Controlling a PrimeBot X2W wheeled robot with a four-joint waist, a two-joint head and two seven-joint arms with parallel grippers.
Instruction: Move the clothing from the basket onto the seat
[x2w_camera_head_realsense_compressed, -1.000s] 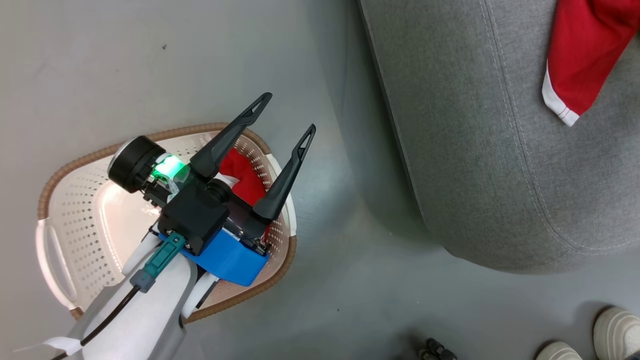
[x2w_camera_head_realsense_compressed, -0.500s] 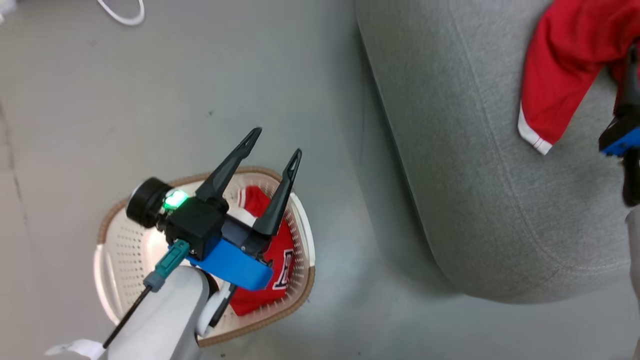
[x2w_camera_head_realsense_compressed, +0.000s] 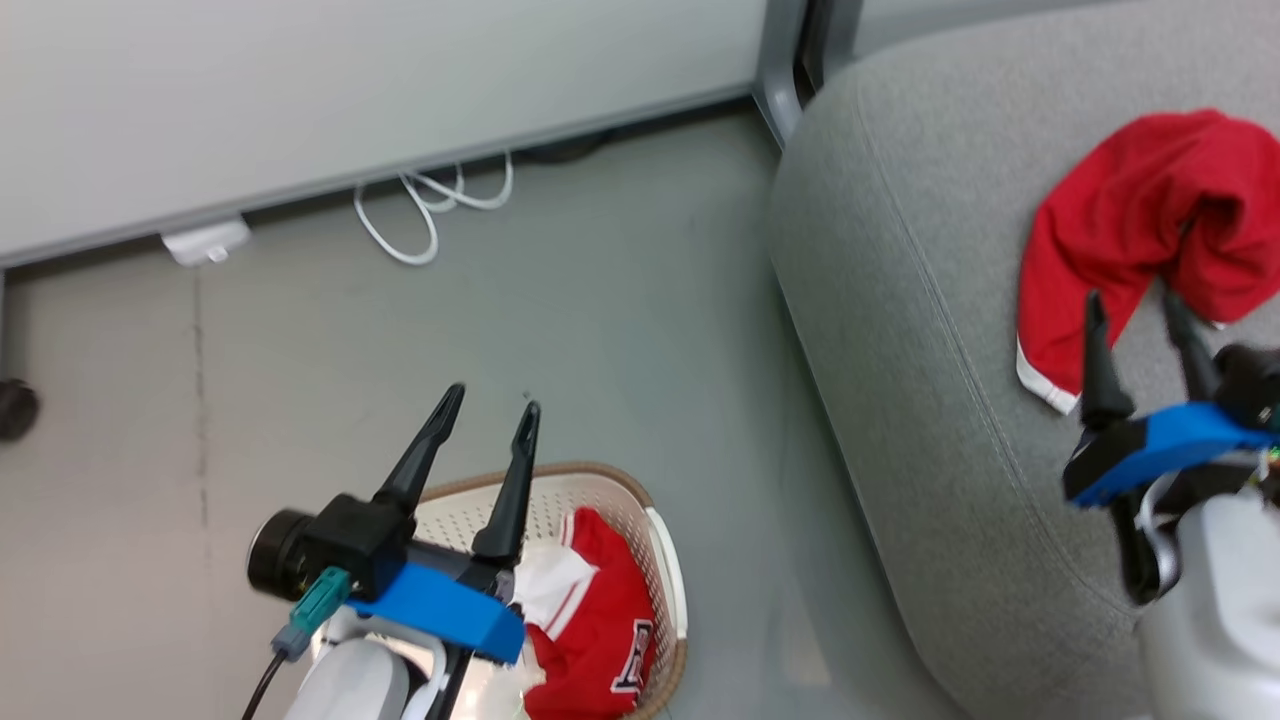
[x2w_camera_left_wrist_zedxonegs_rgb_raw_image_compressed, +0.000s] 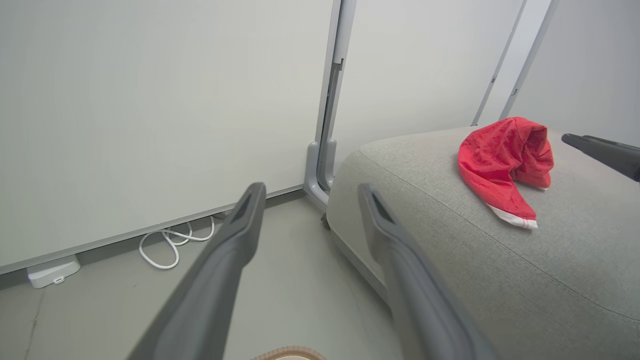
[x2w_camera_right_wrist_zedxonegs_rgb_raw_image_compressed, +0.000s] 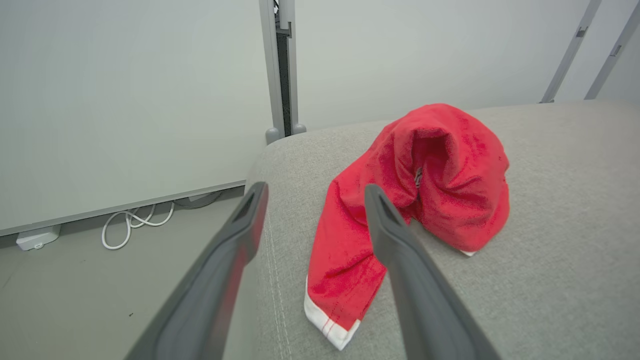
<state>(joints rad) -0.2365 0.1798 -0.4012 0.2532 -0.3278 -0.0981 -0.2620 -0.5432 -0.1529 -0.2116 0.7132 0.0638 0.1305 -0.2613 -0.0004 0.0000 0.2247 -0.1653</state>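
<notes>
Grey floor (x2w_camera_head_realsense_compressed: 600, 300) bears our basket (x2w_camera_head_realsense_compressed: 665, 560), the lettered garment (x2w_camera_head_realsense_compressed: 600, 620) lying against its right wall; our left gripper (x2w_camera_head_realsense_compressed: 492, 398) hangs above, jaws wide, empty. Farther, our right gripper (x2w_camera_head_realsense_compressed: 1135, 300), likewise wide and empty, hovers by the cuffed garment (x2w_camera_head_realsense_compressed: 1130, 220) on the seat (x2w_camera_head_realsense_compressed: 900, 300) near its edge. We judge half done.

Grey floor (x2w_camera_head_realsense_compressed: 600, 330) bearing basket (x2w_camera_head_realsense_compressed: 580, 468) and white cable (x2w_camera_head_realsense_compressed: 430, 215); grey seat (x2w_camera_head_realsense_compressed: 930, 350) bearing one red garment (x2w_camera_head_realsense_compressed: 1130, 230).
</notes>
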